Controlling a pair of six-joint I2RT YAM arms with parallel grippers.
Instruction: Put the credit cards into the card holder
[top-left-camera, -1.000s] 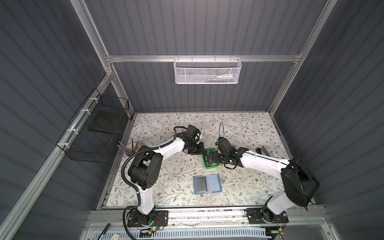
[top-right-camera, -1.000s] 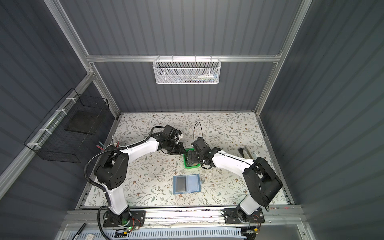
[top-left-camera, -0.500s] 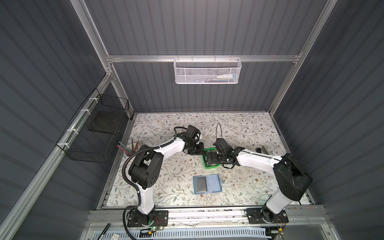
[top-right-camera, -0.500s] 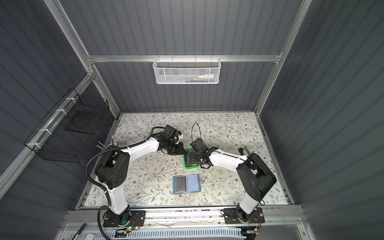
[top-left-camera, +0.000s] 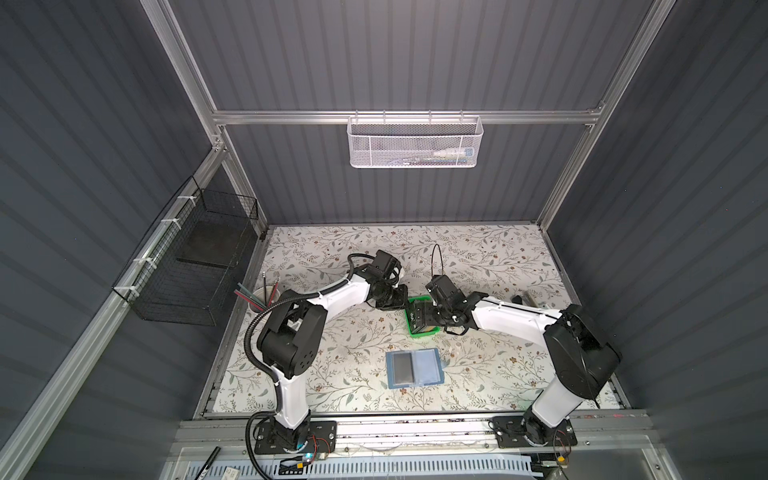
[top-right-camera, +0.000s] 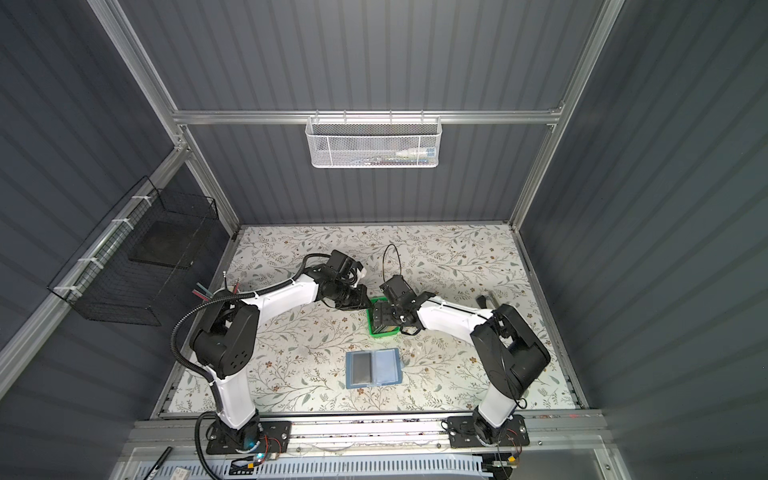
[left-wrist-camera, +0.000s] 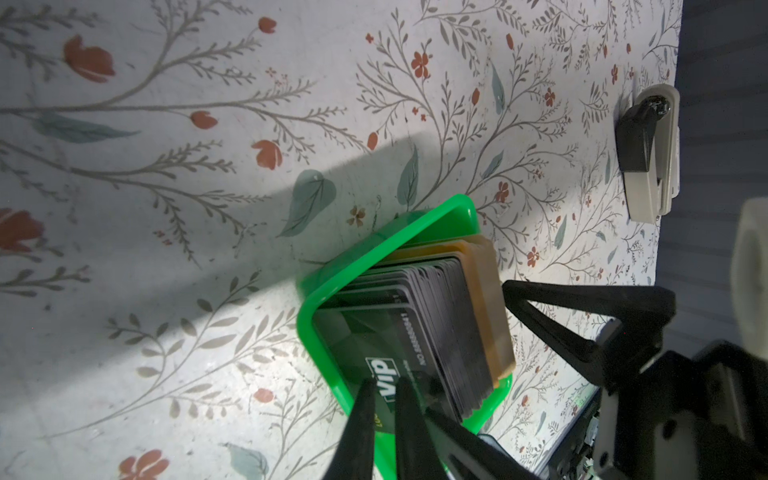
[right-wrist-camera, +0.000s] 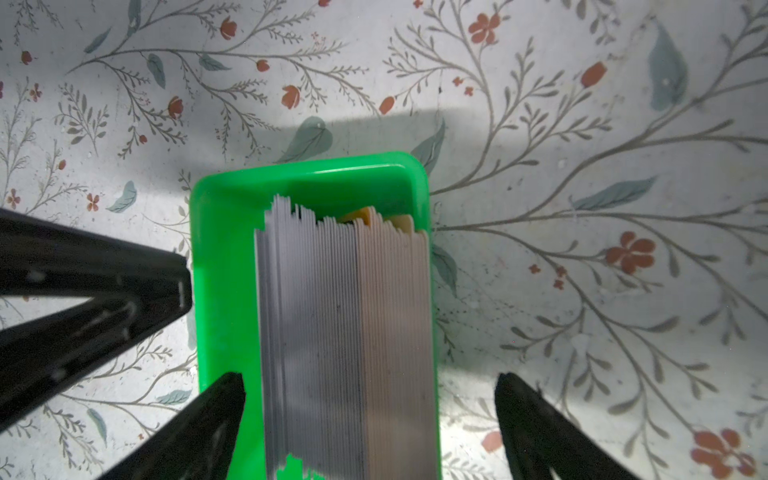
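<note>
At bench (top-left-camera: 332, 249) centre, green tray (right-wrist-camera: 224, 249) holds upright credit cards (right-wrist-camera: 345, 332); left pincer (left-wrist-camera: 384, 386) at end VIP card (left-wrist-camera: 399, 332), right pincer (right-wrist-camera: 370, 386) apart, straddling them; card holder (top-left-camera: 413, 368) open near front edge; stapler (left-wrist-camera: 648, 153) by right edge.

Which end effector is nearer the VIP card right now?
Left: the left end effector is just in front of the VIP card; the right end effector straddles the stack, open.

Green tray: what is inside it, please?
The green tray holds the credit cards, standing on edge: grey, tan, and one dark card marked VIP. The tray floor beneath them is covered.
</note>
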